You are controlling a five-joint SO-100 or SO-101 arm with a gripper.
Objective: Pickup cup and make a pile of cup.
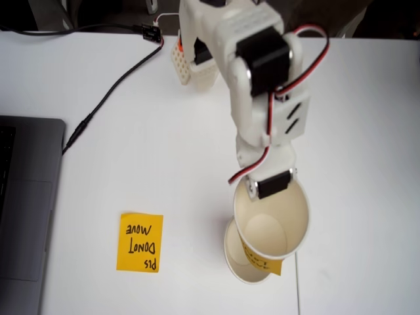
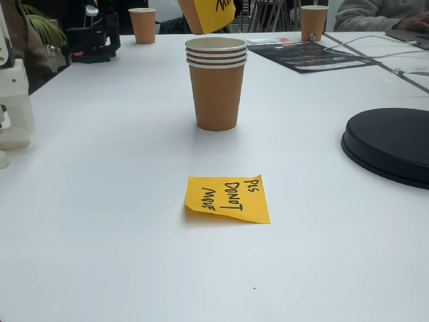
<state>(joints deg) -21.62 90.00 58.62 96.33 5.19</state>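
Observation:
In a fixed view from above, my gripper [image 1: 257, 187] is shut on the rim of a paper cup [image 1: 272, 223], cream-white inside, held tilted in the air. A yellow label shows on its outer side. Just below and to its left stands the pile of cup [image 1: 237, 261], partly covered by the held cup. In a fixed view from table level, the pile of cup [image 2: 216, 84] stands upright and shows four stacked rims. The held cup's lower part [image 2: 201, 15], with its yellow label, hangs above the pile and slightly left of it.
A yellow sticky note [image 1: 140, 241] [image 2: 228, 199] lies flat near the pile. In the view from above, a laptop [image 1: 26, 210] fills the left edge, and a black cable [image 1: 105, 98] runs across the table. In the view from table level, a black round disc [image 2: 389, 144] lies to the right. Two more cups [image 2: 142, 25] [image 2: 314, 22] stand far back.

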